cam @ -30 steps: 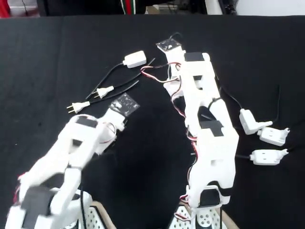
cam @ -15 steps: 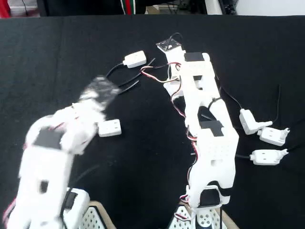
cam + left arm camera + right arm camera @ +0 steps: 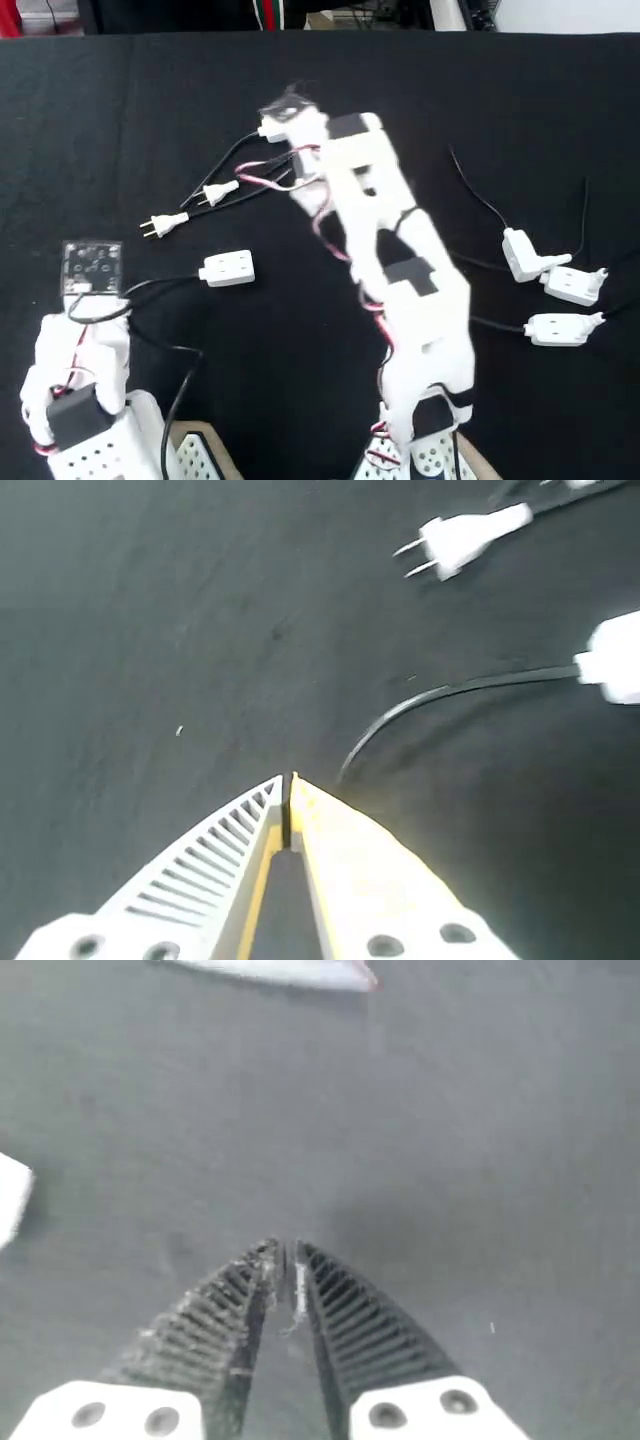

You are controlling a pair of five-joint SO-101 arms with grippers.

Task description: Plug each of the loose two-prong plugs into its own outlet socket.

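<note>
**Room to move at far side**

The black surface (image 3: 560, 120) lies bare along its far edge. Left of centre, the near plug (image 3: 165, 224) and far plug (image 3: 220, 190) lie loose, apart from the near socket (image 3: 228, 268). Three white blocks (image 3: 572, 285) crowd the right edge. The right arm partly covers the far socket (image 3: 270, 129).

Up close, the left end effector (image 3: 290, 780) is pressed together over bare cloth, with the near plug's prongs free. The right end effector (image 3: 285, 1252) is pressed together too.
</note>
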